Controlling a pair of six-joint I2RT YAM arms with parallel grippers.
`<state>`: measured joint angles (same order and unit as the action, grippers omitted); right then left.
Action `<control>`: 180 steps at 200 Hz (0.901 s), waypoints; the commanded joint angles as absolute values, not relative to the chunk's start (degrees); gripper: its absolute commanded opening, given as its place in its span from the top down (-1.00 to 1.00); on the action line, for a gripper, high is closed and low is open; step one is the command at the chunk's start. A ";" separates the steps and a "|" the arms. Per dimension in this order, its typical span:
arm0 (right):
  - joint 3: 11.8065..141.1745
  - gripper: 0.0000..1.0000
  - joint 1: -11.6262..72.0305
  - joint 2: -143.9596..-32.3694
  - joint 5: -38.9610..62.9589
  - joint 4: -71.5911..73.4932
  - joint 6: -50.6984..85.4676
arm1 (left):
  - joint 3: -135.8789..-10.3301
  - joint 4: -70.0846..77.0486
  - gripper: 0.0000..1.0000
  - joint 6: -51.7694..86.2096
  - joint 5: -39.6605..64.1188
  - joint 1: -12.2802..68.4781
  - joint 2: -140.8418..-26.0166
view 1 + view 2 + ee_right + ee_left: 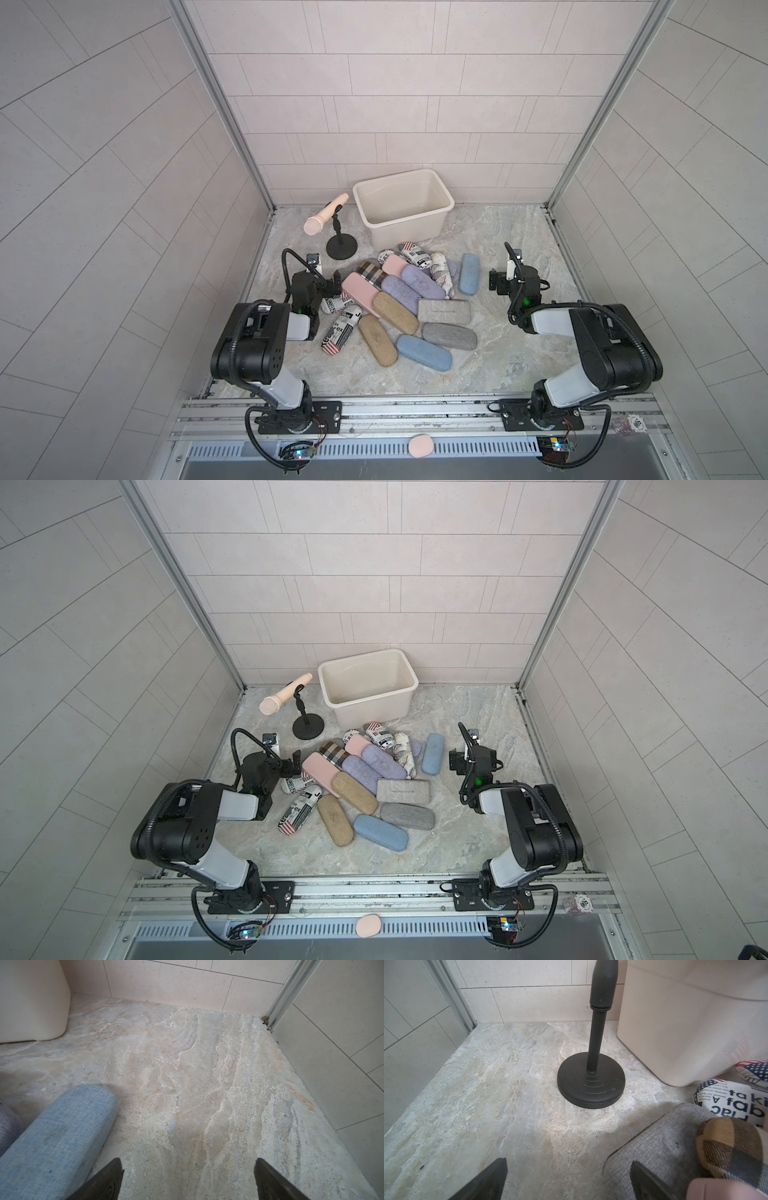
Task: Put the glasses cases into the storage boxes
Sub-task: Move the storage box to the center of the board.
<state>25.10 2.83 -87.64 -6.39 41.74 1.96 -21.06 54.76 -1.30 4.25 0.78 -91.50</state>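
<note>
While arms hover low, I log: table (519, 332) open on right side. Empty storage box (405, 232) at back wall, mic stand (342, 249) just beside it. Heap of glasses cases (399, 299) mid-table, overlapping. I judge them light, stiff-shelled, cloth-grippy; pinch across narrow width. Lone blue case (469, 274) easiest. Spread, empty: left gripper (332, 282), right gripper (494, 282).

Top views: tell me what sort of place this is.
Probably a robot test cell, not a real room: two arms are bolted to an aluminium rail, tile-patterned wall panels sit in metal framing, and a marble-look table holds a staged pile of glasses cases.
</note>
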 commanded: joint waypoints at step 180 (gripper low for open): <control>55.67 -0.63 -1.32 -62.09 -5.12 -22.86 30.03 | -48.46 0.65 -0.58 35.73 0.36 2.14 -50.62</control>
